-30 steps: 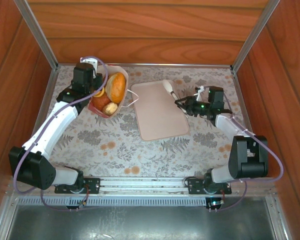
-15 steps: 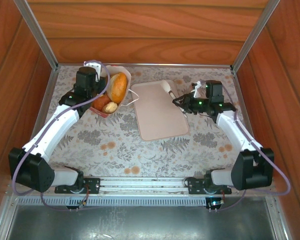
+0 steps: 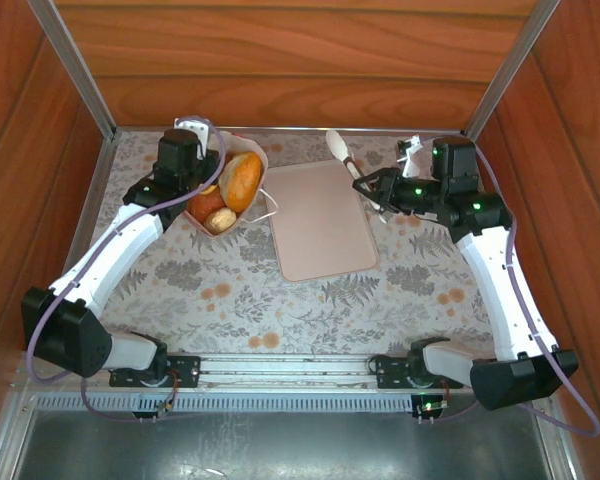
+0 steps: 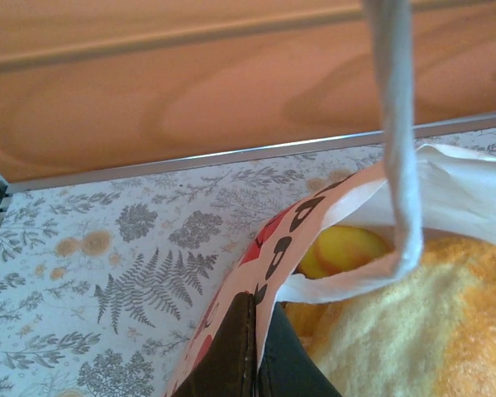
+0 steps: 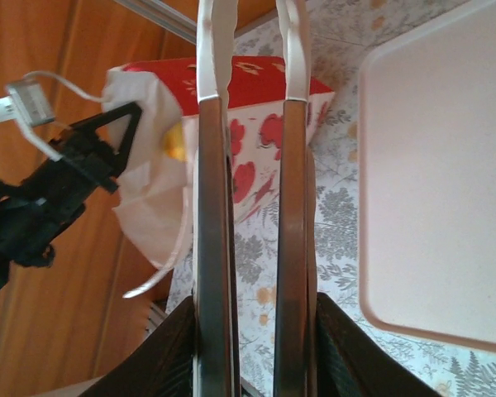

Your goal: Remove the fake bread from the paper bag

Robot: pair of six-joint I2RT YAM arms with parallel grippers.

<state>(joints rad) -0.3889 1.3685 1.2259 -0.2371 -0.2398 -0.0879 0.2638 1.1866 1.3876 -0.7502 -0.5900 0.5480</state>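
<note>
Seen from above, the paper bag [image 3: 255, 150] stands at the back left of the bench [image 3: 220, 290], just beside the tray [image 3: 320, 225]. The bread [image 3: 242, 180] is inside it. The left arm reaches far forward to the bag. The left wrist camera shows, up close, the left gripper [image 4: 255, 356] pinched shut on the bag's wall, under a white cord handle [image 4: 397, 124]. The right arm stretches to the back right. The right gripper [image 3: 375, 185] squeezes tongs [image 5: 219, 207], which point at the bag's red side in the right wrist view.
</note>
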